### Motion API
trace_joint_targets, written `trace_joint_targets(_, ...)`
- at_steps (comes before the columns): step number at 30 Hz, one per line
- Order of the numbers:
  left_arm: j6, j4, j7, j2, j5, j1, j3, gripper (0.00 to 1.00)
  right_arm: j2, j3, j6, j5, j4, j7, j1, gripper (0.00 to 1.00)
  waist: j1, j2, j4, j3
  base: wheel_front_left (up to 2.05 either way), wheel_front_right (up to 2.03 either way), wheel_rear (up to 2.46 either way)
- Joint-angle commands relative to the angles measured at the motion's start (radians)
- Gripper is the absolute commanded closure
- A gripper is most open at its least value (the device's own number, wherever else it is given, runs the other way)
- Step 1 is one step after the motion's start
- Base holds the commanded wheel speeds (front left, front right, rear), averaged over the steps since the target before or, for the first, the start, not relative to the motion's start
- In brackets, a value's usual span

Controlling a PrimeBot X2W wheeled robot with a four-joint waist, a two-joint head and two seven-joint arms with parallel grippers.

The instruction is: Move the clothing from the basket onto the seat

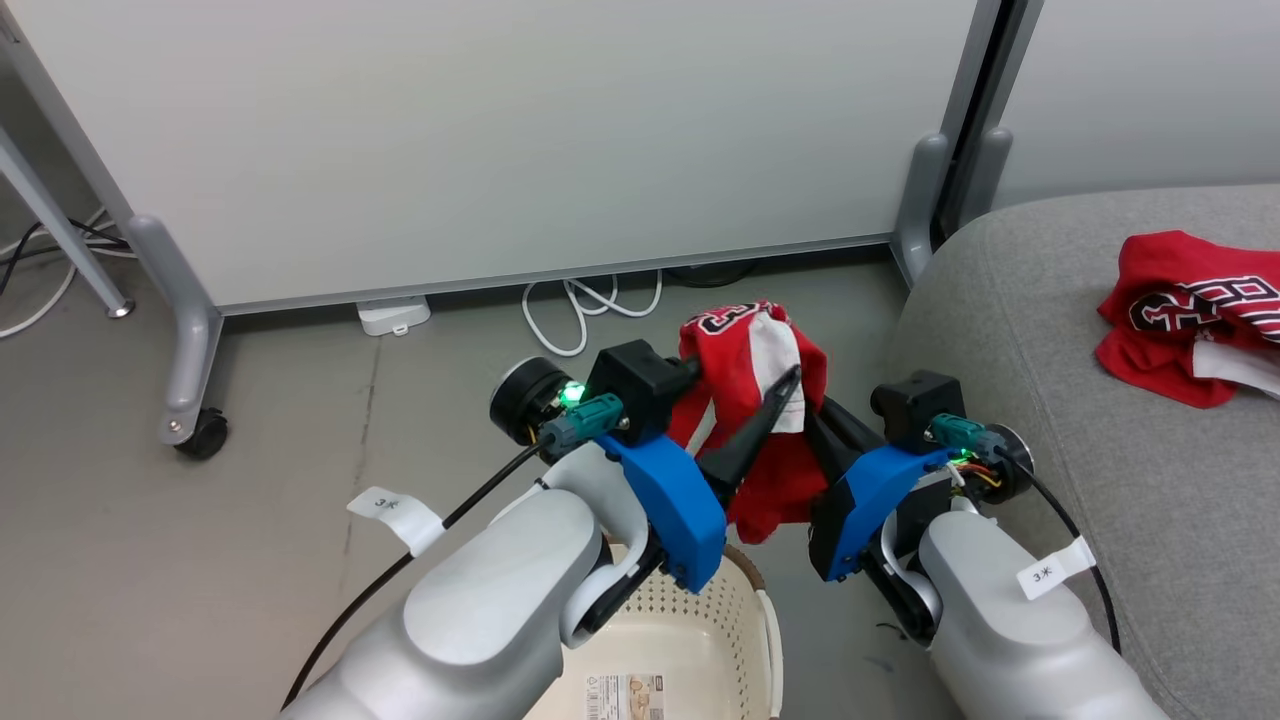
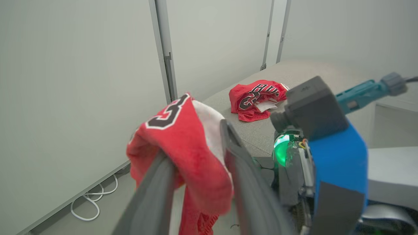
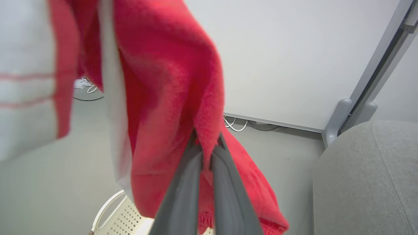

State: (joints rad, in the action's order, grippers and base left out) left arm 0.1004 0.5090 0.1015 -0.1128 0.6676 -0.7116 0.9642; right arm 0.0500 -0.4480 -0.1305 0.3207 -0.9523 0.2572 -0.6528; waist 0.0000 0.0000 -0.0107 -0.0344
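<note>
One red garment of the clothing, with white trim, hangs in the air above the basket, between my two grippers. In the right wrist view my right gripper is shut on a fold of this garment. My left gripper has its fingers apart, and the cloth drapes over one finger and sags between both. A second red garment lies crumpled on the grey seat to the right, also seen as a red heap in the left wrist view.
White partition panels on grey castor feet stand close behind the garment. White cables and a small adapter lie on the floor at their base. The seat's rounded edge is just right of my right arm.
</note>
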Motion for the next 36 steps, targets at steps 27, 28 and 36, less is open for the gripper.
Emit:
trace_joint_targets(27, -0.071, -0.214, 0.165, -0.146, -0.138, 0.438, -0.330, 0.00, 0.001, 0.207, 0.000, -0.135, 0.127, 0.009, 0.041, 1.00, 0.0000, 0.0000, 0.007, -0.003, 0.00, 0.00, 0.00)
trace_joint_targets(28, -0.073, -0.228, 0.165, -0.143, -0.156, 0.463, -0.359, 0.00, 0.001, 0.209, 0.000, -0.137, 0.131, 0.009, 0.044, 1.00, 0.0000, 0.0000, 0.011, -0.003, 0.00, 0.00, 0.00)
trace_joint_targets(36, -0.058, -0.291, 0.165, -0.109, -0.269, 0.593, -0.535, 0.00, 0.001, 0.217, 0.000, -0.149, 0.149, 0.009, 0.059, 1.00, 0.0000, 0.0000, 0.045, -0.003, 0.00, 0.00, 0.00)
